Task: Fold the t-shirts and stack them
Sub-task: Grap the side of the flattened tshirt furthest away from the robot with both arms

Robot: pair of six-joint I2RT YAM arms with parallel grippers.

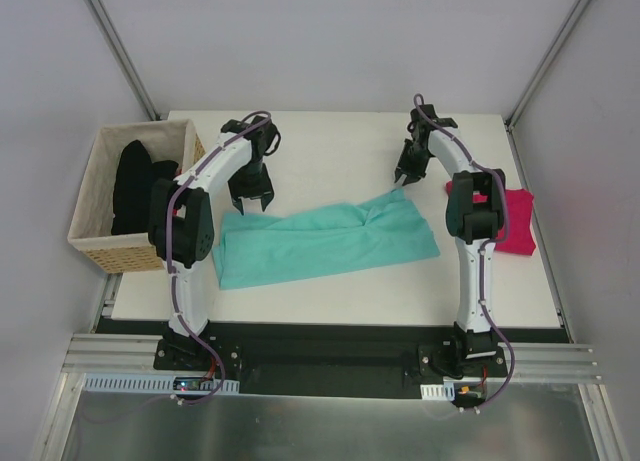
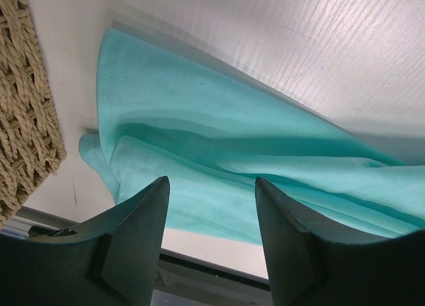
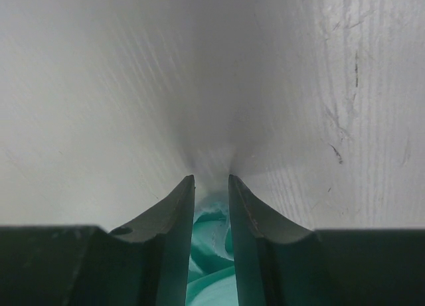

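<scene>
Teal shirt (image 1: pixel 320 243) spread flat just right of basket (image 1: pixel 120 253); left gripper (image 1: pixel 252 203) over its basket-side end, jaws wide apart, holding nothing; right gripper (image 1: pixel 402 179) at end farthest from basket, jaws nearly closed, around teal cloth, not yet gripping it.

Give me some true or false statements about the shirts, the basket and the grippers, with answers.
1. The teal shirt lies on the table between the two arms. True.
2. The basket is empty. False: black shirts lie in it.
3. The left gripper is shut on the teal shirt. False: it is open above the shirt, holding nothing.
4. Teal cloth sits between the fingers of the right gripper. True.
5. The pink shirt is in the basket. False: it lies on the table's right side.
</scene>
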